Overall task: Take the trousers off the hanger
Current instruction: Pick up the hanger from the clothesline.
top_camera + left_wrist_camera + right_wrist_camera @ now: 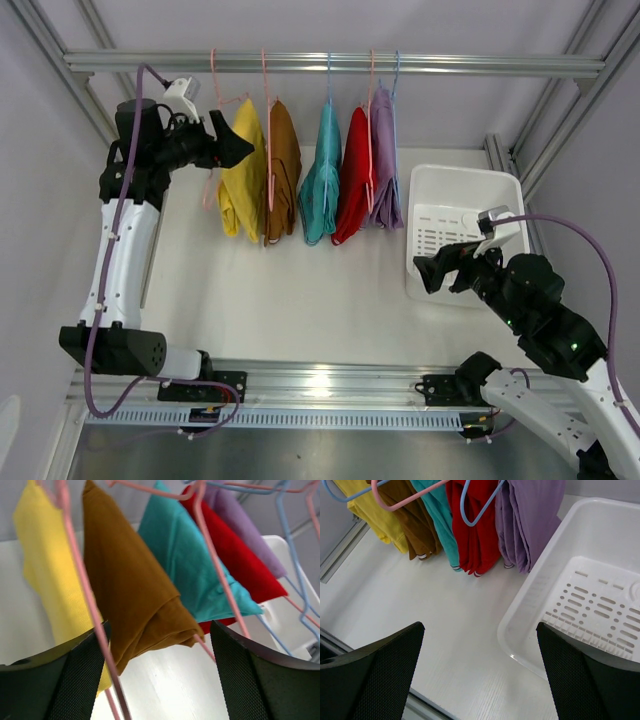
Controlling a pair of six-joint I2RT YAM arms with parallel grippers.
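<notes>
While the left pincer (237,146), jaws apart, reached high beside the yellow trousers (243,182), the right pincer (438,268) hung low on its bent arm, spread wide, beside the white basket (465,172).

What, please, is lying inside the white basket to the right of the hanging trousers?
The white basket shows only its bare slotted floor; the right gripper hides part of its near side from above.
</notes>
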